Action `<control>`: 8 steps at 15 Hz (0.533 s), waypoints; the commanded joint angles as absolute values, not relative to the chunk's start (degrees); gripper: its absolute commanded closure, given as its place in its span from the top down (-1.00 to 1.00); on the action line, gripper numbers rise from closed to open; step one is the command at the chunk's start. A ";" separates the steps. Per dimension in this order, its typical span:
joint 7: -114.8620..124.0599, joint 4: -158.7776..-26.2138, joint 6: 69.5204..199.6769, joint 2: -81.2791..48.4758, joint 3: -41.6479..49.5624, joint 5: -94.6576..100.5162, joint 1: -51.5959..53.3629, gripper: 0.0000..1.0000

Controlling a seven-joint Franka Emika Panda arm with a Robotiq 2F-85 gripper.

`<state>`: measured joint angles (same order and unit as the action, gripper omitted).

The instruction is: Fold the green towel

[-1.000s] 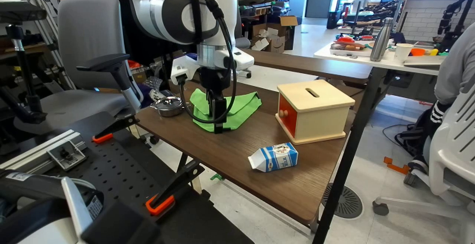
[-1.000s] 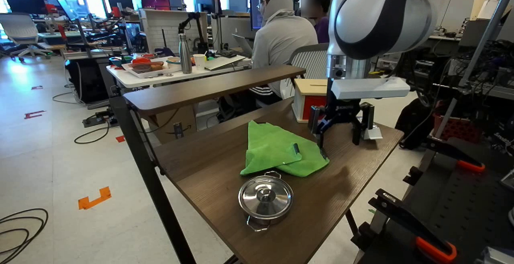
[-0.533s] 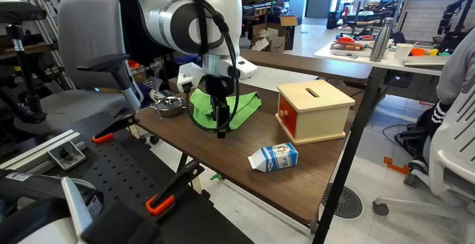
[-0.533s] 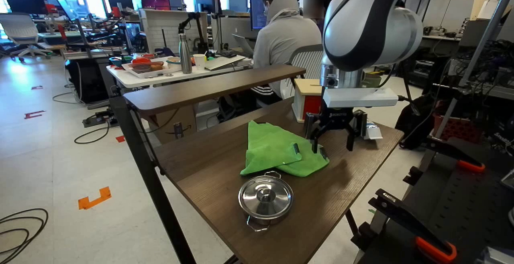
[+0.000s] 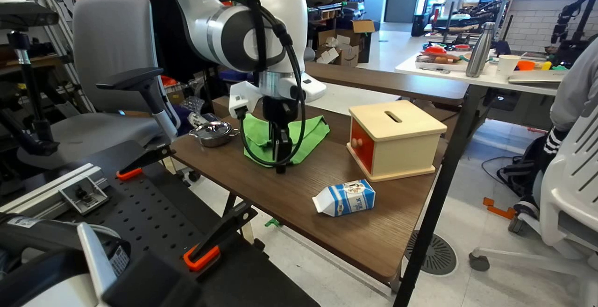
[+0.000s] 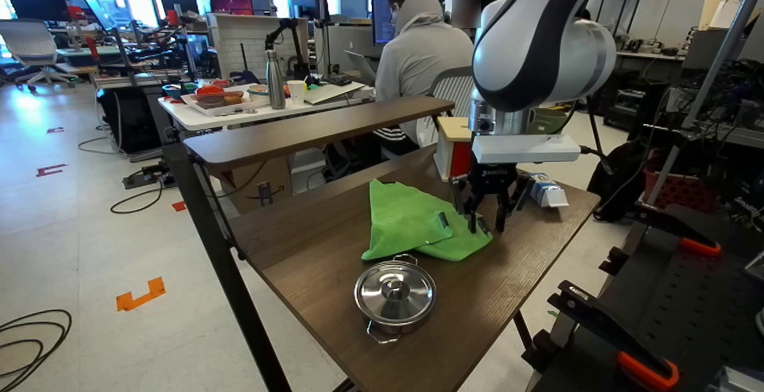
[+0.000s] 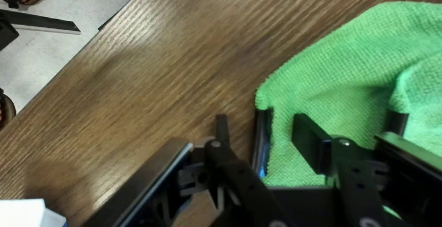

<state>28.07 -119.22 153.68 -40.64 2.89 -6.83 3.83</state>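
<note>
The green towel [image 5: 308, 136] lies partly doubled over on the brown table, and it also shows in an exterior view [image 6: 406, 219]. Its upper layer and its lower layer each have a dark tag at a corner. My gripper [image 6: 486, 225] is low over the lower layer's tagged corner, partly closed with a clear gap between its fingers. In the wrist view my gripper [image 7: 260, 126] has the dark tag between its fingers, with bare wood at the left finger and towel [image 7: 331, 92] under the right one. Neither finger visibly pinches cloth. Whether the tips touch the table I cannot tell.
A lidded metal pot [image 6: 394, 293] stands near the towel. A wooden box with a red front [image 5: 402, 143] and a blue-and-white milk carton [image 5: 348, 198] lying on its side are also on the table [image 5: 280, 195]. An upper shelf board [image 6: 322, 129] runs along one side.
My gripper has come down and sideways toward the towel's tagged corner, and its fingers have drawn closer together. The towel has shifted slightly in the last half second.
</note>
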 commanded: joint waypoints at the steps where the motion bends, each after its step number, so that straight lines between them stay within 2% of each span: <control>1: 27.72 -118.45 155.16 -41.31 3.84 -8.77 4.82 -0.59; 3: 27.60 -118.75 155.53 -40.84 3.92 -8.87 4.65 -0.89; 4: 27.57 -118.85 155.74 -40.69 3.96 -8.95 4.54 -0.98; 8: 28.22 -119.60 155.73 -39.60 5.20 -8.80 4.83 -0.98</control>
